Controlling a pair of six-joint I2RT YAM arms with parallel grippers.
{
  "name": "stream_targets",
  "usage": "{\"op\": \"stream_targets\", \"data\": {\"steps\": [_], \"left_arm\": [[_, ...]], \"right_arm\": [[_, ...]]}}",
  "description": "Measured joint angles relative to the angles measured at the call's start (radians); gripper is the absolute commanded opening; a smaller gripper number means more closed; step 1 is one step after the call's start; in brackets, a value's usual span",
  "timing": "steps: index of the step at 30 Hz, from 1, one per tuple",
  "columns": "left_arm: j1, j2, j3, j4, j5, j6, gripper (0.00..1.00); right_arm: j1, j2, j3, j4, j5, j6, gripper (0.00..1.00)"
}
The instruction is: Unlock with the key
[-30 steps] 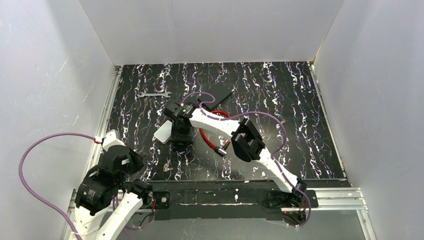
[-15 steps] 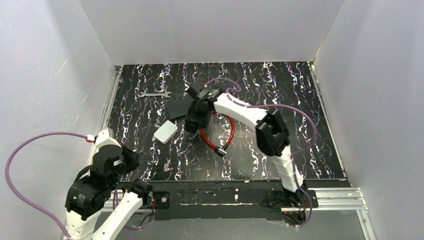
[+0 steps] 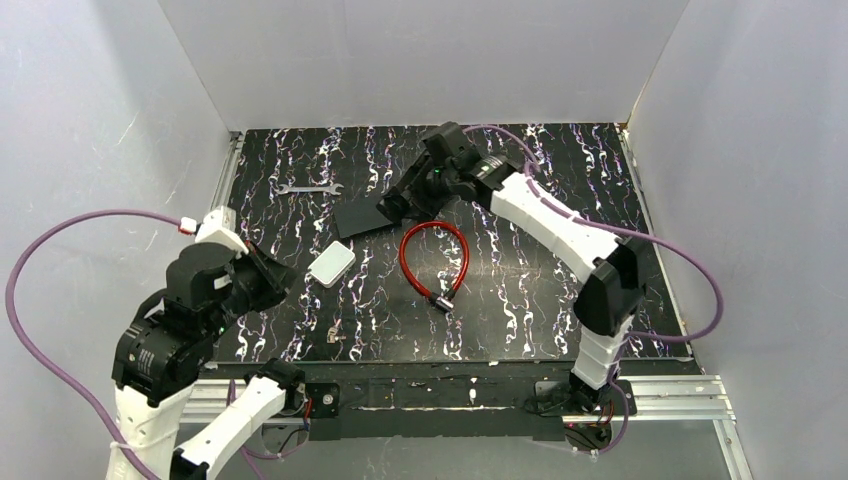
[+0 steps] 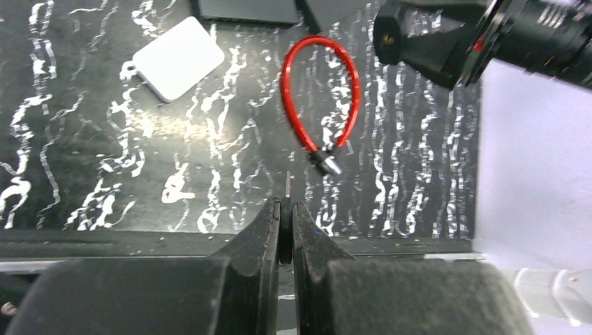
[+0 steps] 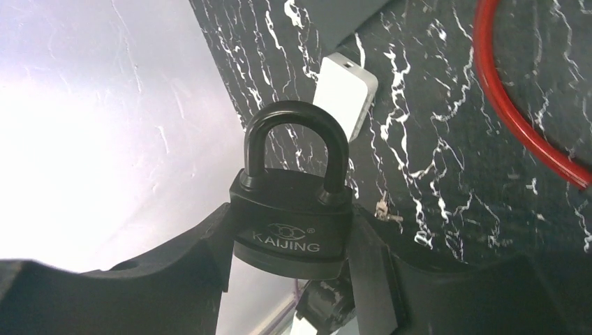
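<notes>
**Holding a padlock [image 5: 292, 209] in the right gripper [image 5: 292, 241], with the key [image 3: 335, 335] held in the left gripper**

Shows the right gripper clamped on the body of a black padlock, one finger pressed against each side. Shows the shackle closed and pointing away from the wrist, with the word KAIJING readable on the lock's face. From above, places this gripper over the far middle of the table, at the edge of a flat black sheet [image 3: 358, 217].

Shows the left gripper [image 4: 285, 216] with its fingers pressed together and the key held thin between them. From above, places it over the near left part of the table, just left of a small white box [image 3: 331, 264].

Shows the key as a thin edge between the left gripper's fingertips. Places it above the table, well apart from the right gripper. In the left wrist view, shows its tip just past the fingertips.

Shows a red cable loop [image 3: 403, 255] with a metal end lying to the right of the white box, near the table's middle. Shows a flat silver wrench [image 3: 308, 188] far back on the left, apart from everything else.
</notes>
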Motion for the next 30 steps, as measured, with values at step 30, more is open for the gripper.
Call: {"op": "stream_targets", "data": {"steps": [30], "left_arm": [[0.0,0.162,0.055,0.533,0.334,-0.09,0.0]], "right_arm": [[-0.09,-0.435,-0.421,0.392,-0.035,0.552,0.01]]}}
